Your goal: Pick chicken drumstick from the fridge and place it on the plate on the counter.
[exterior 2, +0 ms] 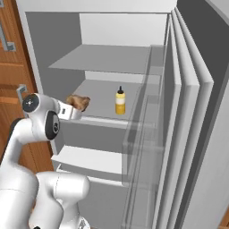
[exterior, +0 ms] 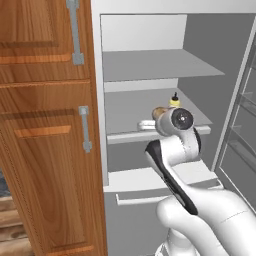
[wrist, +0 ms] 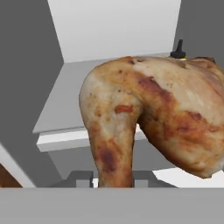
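My gripper (exterior 2: 71, 110) is shut on the golden-brown chicken drumstick (exterior 2: 79, 102), holding it just in front of the middle shelf of the open fridge (exterior 2: 112, 60). In the hand view the drumstick (wrist: 144, 113) looms large, its narrow end pinched between the two fingertips (wrist: 85, 179). From the left base view, the drumstick (exterior: 159, 112) peeks out behind the white wrist, inside the fridge (exterior: 150, 65), and the gripper (exterior: 147, 124) points toward the shelf edge. The plate and the counter are out of view.
A small yellow bottle (exterior 2: 120, 101) with a dark cap stands on the same shelf, right of the drumstick; it also appears as the bottle (exterior: 174, 101). Wooden cabinets (exterior: 45, 125) flank the fridge on the left. The open door's racks (exterior 2: 179, 112) stand to the right.
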{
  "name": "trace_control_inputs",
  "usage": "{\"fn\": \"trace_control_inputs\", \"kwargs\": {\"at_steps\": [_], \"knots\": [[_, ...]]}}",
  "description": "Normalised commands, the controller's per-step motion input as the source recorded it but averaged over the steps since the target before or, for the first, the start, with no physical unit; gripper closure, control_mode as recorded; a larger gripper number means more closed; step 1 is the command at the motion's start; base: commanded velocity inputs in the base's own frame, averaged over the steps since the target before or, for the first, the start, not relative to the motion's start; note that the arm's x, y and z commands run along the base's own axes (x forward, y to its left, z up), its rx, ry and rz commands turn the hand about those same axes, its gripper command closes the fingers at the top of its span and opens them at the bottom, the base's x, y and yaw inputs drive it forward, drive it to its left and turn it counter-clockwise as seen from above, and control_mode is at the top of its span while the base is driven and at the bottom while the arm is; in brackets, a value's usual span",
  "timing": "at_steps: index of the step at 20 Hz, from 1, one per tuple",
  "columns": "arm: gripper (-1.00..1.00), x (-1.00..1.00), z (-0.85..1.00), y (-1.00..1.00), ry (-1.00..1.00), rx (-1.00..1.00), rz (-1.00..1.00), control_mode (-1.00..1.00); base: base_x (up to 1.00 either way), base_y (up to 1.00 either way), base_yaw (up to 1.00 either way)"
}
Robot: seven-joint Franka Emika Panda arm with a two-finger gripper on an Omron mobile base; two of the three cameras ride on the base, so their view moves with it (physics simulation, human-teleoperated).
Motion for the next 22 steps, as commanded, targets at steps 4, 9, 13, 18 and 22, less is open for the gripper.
{"fn": "trace_control_inputs", "kwargs": {"at_steps": [4, 9, 13, 18, 22], "knots": [[1.00, -0.02, 0.00, 0.00, 0.27, 0.00, 0.00, -1.00, 0.00, 0.00, 0.00], [1.00, 0.10, 0.00, 0.00, 0.13, 0.00, 0.00, -1.00, 0.00, 0.00, 0.00], [1.00, 0.01, 0.00, 0.00, 0.01, 0.00, 0.00, -1.00, 0.00, 0.00, 0.00], [1.00, 0.00, 0.00, 0.00, 0.00, 0.00, 0.00, -1.00, 0.00, 0.00, 0.00], [1.00, 0.00, 0.00, 0.00, 0.00, 0.00, -0.01, -1.00, 0.00, 0.00, 0.00]]}}
